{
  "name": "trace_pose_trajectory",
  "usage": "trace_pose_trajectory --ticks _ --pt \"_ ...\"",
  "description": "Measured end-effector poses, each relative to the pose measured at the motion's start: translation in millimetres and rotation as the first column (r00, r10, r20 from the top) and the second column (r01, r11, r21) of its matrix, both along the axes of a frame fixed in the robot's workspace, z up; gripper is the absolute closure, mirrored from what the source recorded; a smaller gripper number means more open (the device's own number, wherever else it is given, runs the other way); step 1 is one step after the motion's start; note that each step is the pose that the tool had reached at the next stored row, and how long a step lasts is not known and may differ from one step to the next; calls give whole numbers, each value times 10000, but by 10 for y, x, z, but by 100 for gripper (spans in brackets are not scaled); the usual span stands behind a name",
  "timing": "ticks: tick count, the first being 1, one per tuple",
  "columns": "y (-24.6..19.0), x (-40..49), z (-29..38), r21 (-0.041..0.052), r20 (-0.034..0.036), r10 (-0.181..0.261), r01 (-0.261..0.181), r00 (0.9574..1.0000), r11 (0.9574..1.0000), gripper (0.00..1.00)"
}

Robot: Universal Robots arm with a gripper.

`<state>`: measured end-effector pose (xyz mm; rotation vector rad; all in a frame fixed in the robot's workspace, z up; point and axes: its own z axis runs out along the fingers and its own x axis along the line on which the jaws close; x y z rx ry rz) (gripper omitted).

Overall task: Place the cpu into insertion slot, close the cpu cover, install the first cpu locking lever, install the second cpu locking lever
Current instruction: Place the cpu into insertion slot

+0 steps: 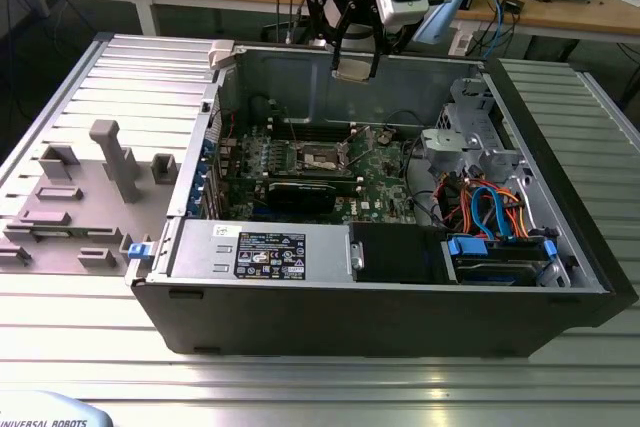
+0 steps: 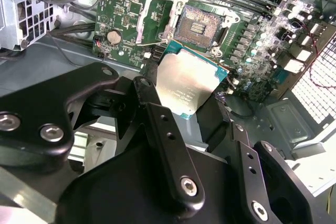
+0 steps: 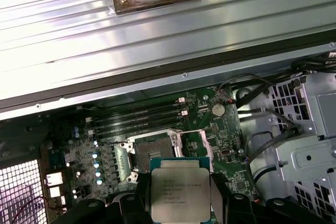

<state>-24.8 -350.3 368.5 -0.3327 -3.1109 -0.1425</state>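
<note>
Exterior view, from its left: a grey plastic fixture plate with upright blocks (image 1: 100, 172) lies well off from the small square silver-rimmed insertion slot (image 1: 322, 157), which is set in the green board inside the open black computer case (image 1: 400, 317). Above that slot and clear of it, the black two-fingered gripper (image 1: 355, 62) pinches the flat square silver-topped cpu (image 1: 355, 71). In the second wrist view its fingers (image 2: 148, 97) press two opposite edges. Just beside the slot, the silver hinged frame cpu cover (image 2: 140, 20) stands raised. The chip looks light, stiff and smooth, so it probably wants edge holds only, as its underside is likely delicate.
</note>
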Motion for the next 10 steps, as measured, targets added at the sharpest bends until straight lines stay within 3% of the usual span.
trace_pose_trajectory --ticks 10 --pt "0 0 0 0 0 -229 229 9997 9997 46"
